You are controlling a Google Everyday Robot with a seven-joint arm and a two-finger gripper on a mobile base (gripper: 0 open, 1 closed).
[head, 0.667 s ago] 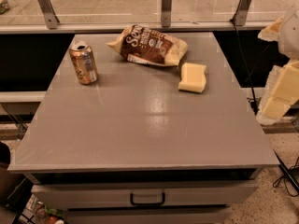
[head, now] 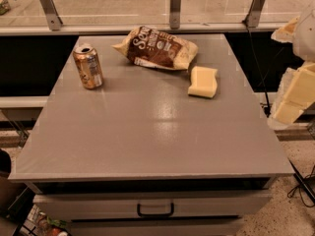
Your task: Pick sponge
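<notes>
Sponge (head: 203,81) pale yellow, thick, notched block; gripper (head: 284,73) at right, seemingly open, empty.

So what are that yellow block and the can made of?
The sponge looks like soft matte foam: pale yellow, thick, notched edges. The can looks like shiny metal, glinting at its rim. The gripper hangs beyond the table's right edge, away from both.

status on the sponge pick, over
Gripper off right edge of table, away from sponge. Sponge flat on table, beside snack bag. Nothing between gripper and sponge.
</notes>
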